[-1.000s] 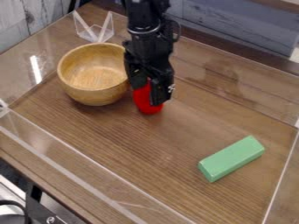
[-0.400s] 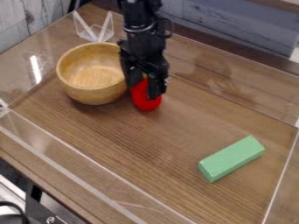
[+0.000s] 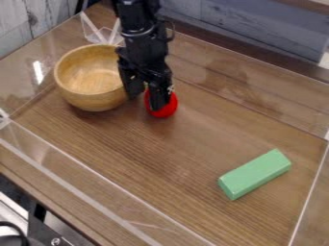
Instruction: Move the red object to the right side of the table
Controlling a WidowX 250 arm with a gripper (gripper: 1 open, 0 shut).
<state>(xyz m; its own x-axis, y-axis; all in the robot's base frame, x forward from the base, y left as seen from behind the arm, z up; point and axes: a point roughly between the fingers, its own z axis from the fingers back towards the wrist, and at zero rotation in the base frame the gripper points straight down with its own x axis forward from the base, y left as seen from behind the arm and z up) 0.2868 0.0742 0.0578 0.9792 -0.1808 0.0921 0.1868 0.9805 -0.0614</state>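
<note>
The red object [image 3: 164,105], a small rounded red toy, lies on the dark wood-grain table [image 3: 193,144] a little left of centre, just right of the wooden bowl. My gripper [image 3: 145,96] points straight down over it with its black fingers [image 3: 133,91] open. The toy shows at the right-hand finger and is partly hidden by it. I cannot tell whether a finger touches the toy. The left finger stands close against the bowl's side.
A wooden bowl [image 3: 77,94] sits at the left, beside the gripper. A green rectangular block [image 3: 253,174] lies at the front right. Clear acrylic walls [image 3: 77,178] edge the table on all sides.
The gripper has shifted left and a little lower, staying open. The bowl has slid left with it. The red toy has barely moved.
</note>
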